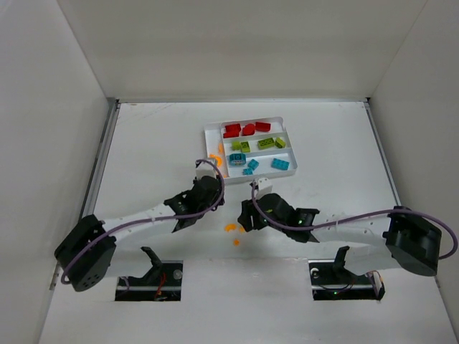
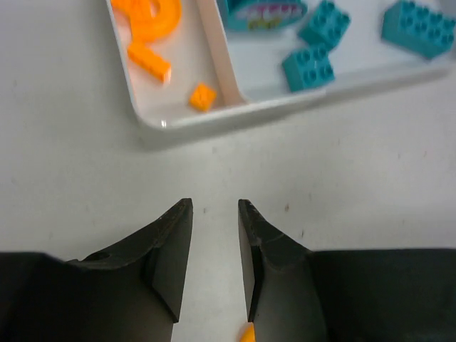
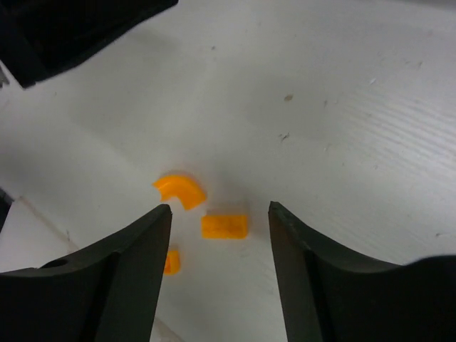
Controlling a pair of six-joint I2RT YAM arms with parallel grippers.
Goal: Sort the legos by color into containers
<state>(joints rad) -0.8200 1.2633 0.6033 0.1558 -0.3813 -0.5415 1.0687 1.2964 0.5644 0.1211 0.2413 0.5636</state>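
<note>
Three orange legos are lying loose on the table (image 1: 143, 143), near the tray (image 2: 206, 120): a brick (image 3: 224, 226), a curved piece (image 3: 179, 191) and a small bit (image 3: 171, 262) half hidden by a finger. The rest are sitting in the tray. The reds (image 1: 247, 130) are filling the far slot, the greens (image 1: 262, 143) the middle one, and the teals (image 1: 280, 164) the near one. The narrow side slot is holding oranges (image 2: 149, 60), at least a curved one, a long one and a small square. Sorting is looking mostly done, with only the loose orange group left, as far as the views show. The right gripper (image 3: 221, 206) is hovering over that group with jaws spread wide and nothing in them. The brick is lying between the fingers on the table, not gripped. The left gripper (image 2: 214, 203) is pointing at the tray's near corner by the side slot, jaws parted by a narrow gap and carrying nothing. One orange scrap is peeking out at the bottom of the left wrist view, and whether it is one of the three I cannot tell. Likely next: the right gripper closing on the brick and taking it to the side slot.
</note>
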